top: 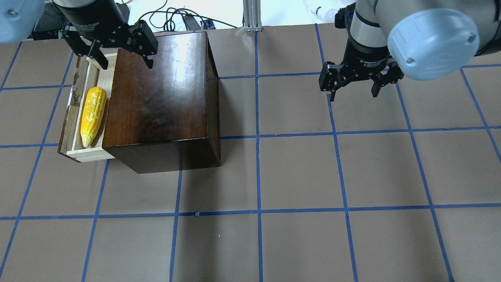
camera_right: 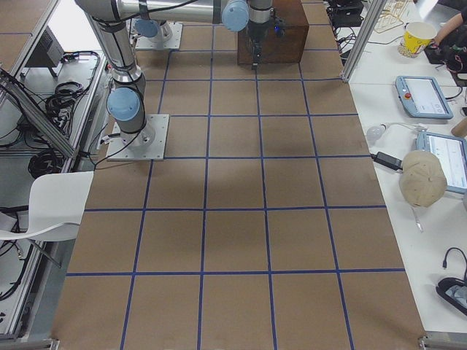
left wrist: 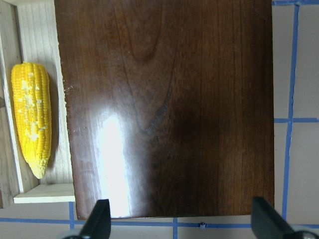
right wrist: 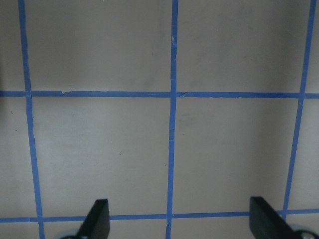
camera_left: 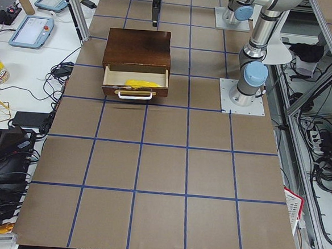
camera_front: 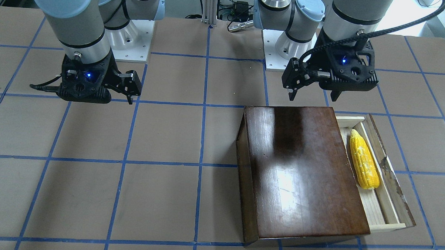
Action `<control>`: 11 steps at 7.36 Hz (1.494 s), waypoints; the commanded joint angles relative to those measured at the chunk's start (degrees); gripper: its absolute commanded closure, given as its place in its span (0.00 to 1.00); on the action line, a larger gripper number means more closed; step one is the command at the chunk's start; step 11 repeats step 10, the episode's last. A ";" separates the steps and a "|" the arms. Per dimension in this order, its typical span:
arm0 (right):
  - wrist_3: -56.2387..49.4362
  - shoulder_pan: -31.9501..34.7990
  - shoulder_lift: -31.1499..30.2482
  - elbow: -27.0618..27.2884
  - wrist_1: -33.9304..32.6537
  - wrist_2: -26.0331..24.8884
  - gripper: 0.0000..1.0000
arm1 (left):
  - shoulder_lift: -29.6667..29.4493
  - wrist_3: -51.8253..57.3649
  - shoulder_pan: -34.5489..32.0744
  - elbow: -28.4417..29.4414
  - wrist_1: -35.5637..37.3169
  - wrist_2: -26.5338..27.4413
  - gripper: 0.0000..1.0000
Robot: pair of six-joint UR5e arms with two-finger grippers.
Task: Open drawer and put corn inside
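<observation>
Yellow corn (camera_left: 137,83) inside the open drawer (camera_left: 159,93)

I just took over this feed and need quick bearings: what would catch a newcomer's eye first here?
The bright yellow corn stands out, lying in the pulled-out drawer of the glossy dark brown box on the robot's left side of the table. The left gripper hangs open and empty above one end of the box; the right gripper hangs open over the blue-taped table.

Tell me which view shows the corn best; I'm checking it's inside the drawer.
Left wrist-mounted: the corn lies whole and large, inside the drawer. Front-facing and overhead show it whole but smaller; exterior left only a yellow sliver; exterior right and right wrist-mounted show none.
</observation>
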 commanded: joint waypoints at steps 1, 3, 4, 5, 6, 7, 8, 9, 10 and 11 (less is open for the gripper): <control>0.00 0.00 -0.04 0.01 0.02 -0.04 0.00 | 3.84 0.18 0.03 -1.32 -2.35 0.22 0.00; 0.00 0.00 -0.04 0.01 0.02 -0.04 0.00 | 3.95 0.35 0.64 -1.67 -1.93 -0.05 0.00; 0.00 0.00 0.05 0.01 0.02 -0.04 0.00 | 4.21 0.53 0.73 -2.02 -1.93 0.48 0.00; 0.00 0.00 0.05 0.01 0.02 -0.04 0.00 | 4.04 1.14 0.73 -1.77 -1.67 0.22 0.00; 0.00 0.00 0.05 0.01 0.02 -0.04 0.00 | 4.03 1.14 1.00 -1.76 -1.58 -0.04 0.00; 0.00 0.00 0.05 0.01 -0.06 -0.04 0.00 | 4.12 1.14 0.91 -1.76 -1.66 0.21 0.00; 0.00 0.00 0.05 0.01 -0.06 -0.04 0.00 | 4.12 1.14 0.82 -1.76 -1.66 0.22 0.00; 0.00 0.00 -0.04 0.01 0.02 -0.04 0.00 | 4.12 1.14 0.82 -1.85 -1.66 0.39 0.00; 0.00 0.00 -0.04 0.01 -0.06 -0.04 0.00 | 4.04 1.14 0.82 -1.85 -1.66 0.31 0.00; 0.00 0.00 -0.04 0.01 -0.06 -0.04 0.00 | 4.04 1.14 0.82 -1.85 -1.66 0.31 0.00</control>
